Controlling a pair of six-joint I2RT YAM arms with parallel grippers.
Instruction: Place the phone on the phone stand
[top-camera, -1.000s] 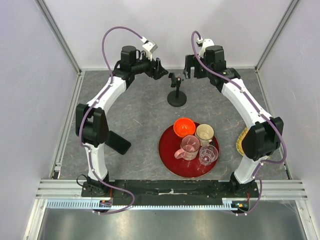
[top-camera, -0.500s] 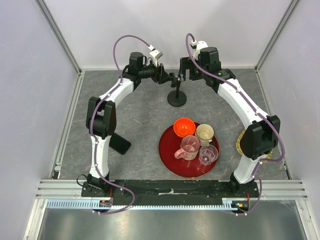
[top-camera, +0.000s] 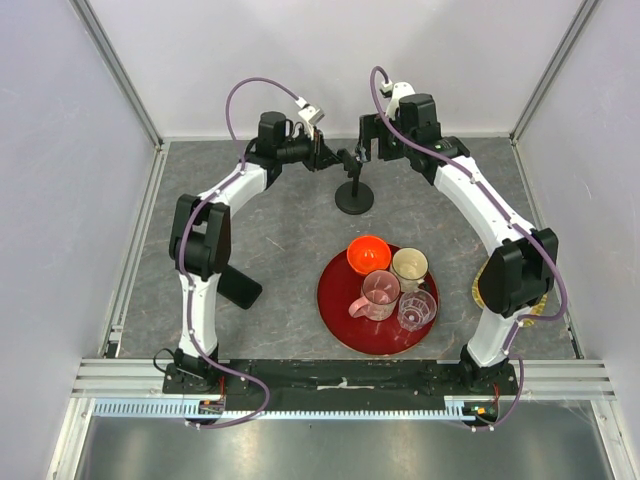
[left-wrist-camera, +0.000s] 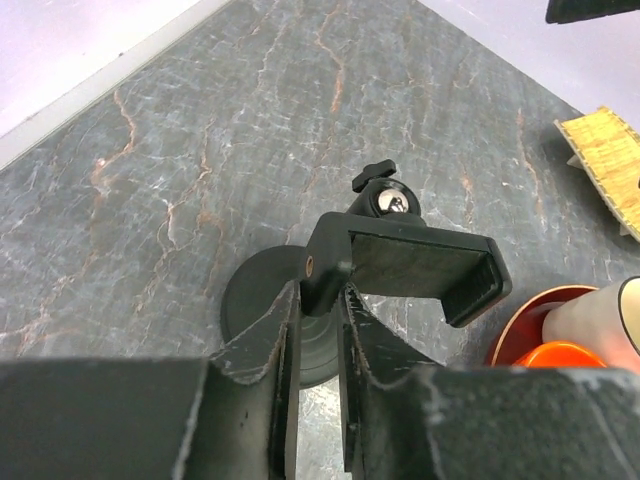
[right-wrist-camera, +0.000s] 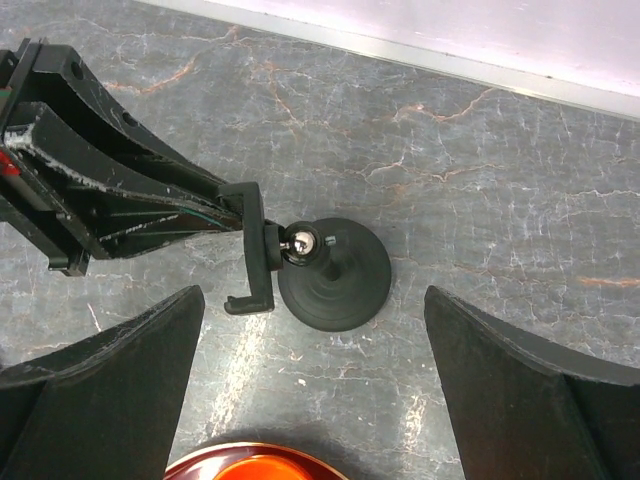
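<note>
The phone (top-camera: 240, 288) lies flat on the table at the left, beside the left arm's lower link, with no gripper on it. The phone stand (top-camera: 353, 195) stands at the back middle on its disc base (right-wrist-camera: 335, 275). Its cradle (left-wrist-camera: 420, 265) is tipped sideways on the ball joint. My left gripper (left-wrist-camera: 318, 298) has reached in from the left, and its fingers pinch the cradle's near end. My right gripper (right-wrist-camera: 312, 305) hovers wide open above the stand, holding nothing.
A red tray (top-camera: 330, 300) sits in front of the stand with an orange bowl (top-camera: 368, 254) and three cups (top-camera: 409, 268) on it. A yellow woven piece (top-camera: 483, 285) lies at the right by the right arm. Walls close in at the back and sides.
My left gripper has swung right to the stand's cradle and narrowed its jaws onto it. The right gripper shifted slightly left towards the stand, still open.
</note>
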